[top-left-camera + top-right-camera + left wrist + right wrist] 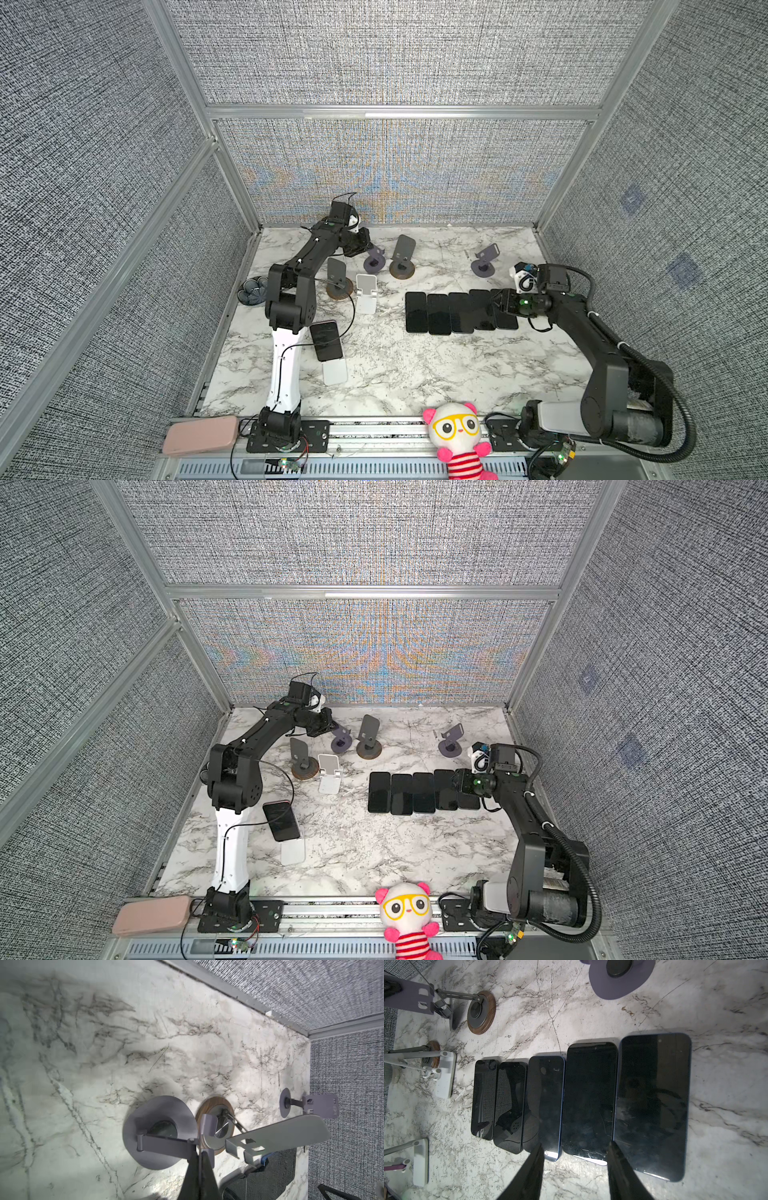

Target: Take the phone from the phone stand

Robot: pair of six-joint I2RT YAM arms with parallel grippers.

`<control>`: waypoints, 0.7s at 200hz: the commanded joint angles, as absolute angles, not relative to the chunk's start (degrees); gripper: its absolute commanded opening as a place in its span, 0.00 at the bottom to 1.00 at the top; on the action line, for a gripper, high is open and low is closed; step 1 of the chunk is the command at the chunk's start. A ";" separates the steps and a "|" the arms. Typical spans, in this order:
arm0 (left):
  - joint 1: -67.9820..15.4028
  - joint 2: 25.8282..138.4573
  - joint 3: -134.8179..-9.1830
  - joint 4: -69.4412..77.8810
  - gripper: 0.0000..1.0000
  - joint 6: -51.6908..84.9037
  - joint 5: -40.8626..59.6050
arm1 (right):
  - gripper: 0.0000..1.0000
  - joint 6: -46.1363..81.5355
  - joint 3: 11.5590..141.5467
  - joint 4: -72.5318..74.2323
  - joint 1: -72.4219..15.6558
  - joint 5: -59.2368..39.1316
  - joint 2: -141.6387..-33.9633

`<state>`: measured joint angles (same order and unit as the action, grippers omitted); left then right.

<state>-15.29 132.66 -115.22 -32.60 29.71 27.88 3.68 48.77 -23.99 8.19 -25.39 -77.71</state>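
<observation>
A dark phone [327, 340] [281, 820] leans on a white phone stand [335, 372] [293, 851] at the front left, beside the left arm's white link. Neither gripper is near it. My left gripper [368, 245] [200, 1154] is at the back of the table, shut on the thin plate of a purple stand [374, 259] [160, 1132]. My right gripper [500, 301] [575, 1146] is open over the near ends of a row of several dark phones [436, 313] [589, 1095] lying flat. Its fingers hold nothing.
Two empty grey stands on wooden bases [402, 259] [338, 280], an empty white stand [366, 293] and a purple stand [484, 262] stand along the back. A plush toy [457, 436] and a pink case [201, 434] lie on the front rail.
</observation>
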 commanded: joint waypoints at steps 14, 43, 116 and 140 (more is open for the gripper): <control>-15.64 133.16 -116.33 -35.31 0.10 26.29 24.80 | 0.45 3.29 49.33 -24.30 8.10 -25.15 -77.88; -15.78 131.73 -114.52 -34.75 0.40 23.70 26.38 | 0.45 3.39 49.46 -24.26 8.13 -25.21 -77.88; -16.43 122.95 -113.02 -36.20 0.68 13.96 28.90 | 0.45 2.96 49.83 -24.66 6.72 -27.60 -75.89; -16.44 119.01 -114.88 -40.33 0.69 11.33 28.34 | 0.45 3.25 51.46 -22.86 0.87 -28.11 -75.37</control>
<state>-16.36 122.28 -113.71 -36.84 16.12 27.83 3.53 49.87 -24.03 5.30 -26.28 -75.90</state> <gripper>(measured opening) 0.684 0.453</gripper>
